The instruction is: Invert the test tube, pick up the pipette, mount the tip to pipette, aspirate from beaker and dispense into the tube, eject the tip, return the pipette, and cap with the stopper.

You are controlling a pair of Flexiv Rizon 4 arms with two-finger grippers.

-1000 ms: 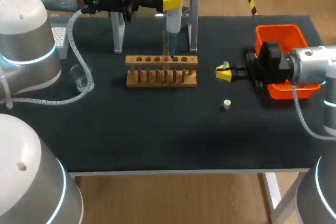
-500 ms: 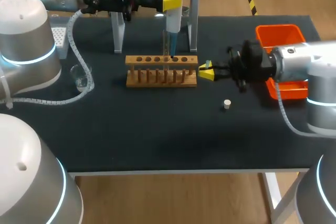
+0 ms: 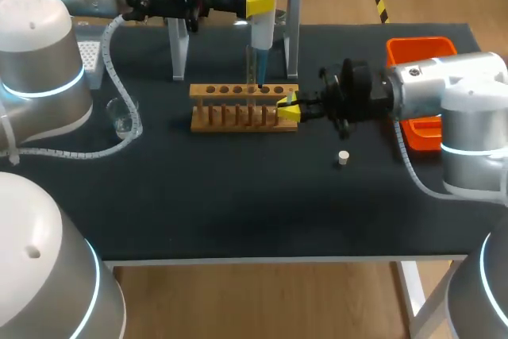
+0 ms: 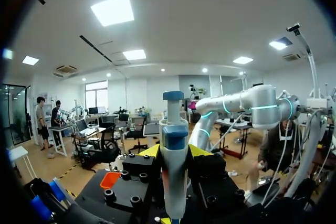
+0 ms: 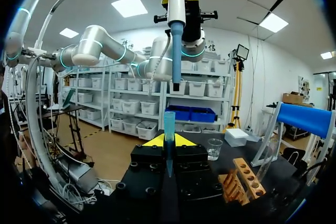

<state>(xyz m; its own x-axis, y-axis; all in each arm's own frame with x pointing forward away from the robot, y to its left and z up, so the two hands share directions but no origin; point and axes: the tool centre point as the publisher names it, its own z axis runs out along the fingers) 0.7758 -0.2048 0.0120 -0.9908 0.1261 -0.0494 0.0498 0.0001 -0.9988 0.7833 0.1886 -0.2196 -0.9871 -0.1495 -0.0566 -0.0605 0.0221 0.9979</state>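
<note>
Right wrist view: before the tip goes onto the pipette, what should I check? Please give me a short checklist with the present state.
1. Left end effector shut on the pipette: ok.
2. Right end effector shut on the blue tip: ok.
3. Blue tip upright, wide end up: ok.
4. Pipette's lower end above the blue tip, with a gap between them: ok.
5. Blue tip exactly in line under the pipette: cannot tell; the views do not settle depth.
6. Right end effector free of the rack: ok.
</note>
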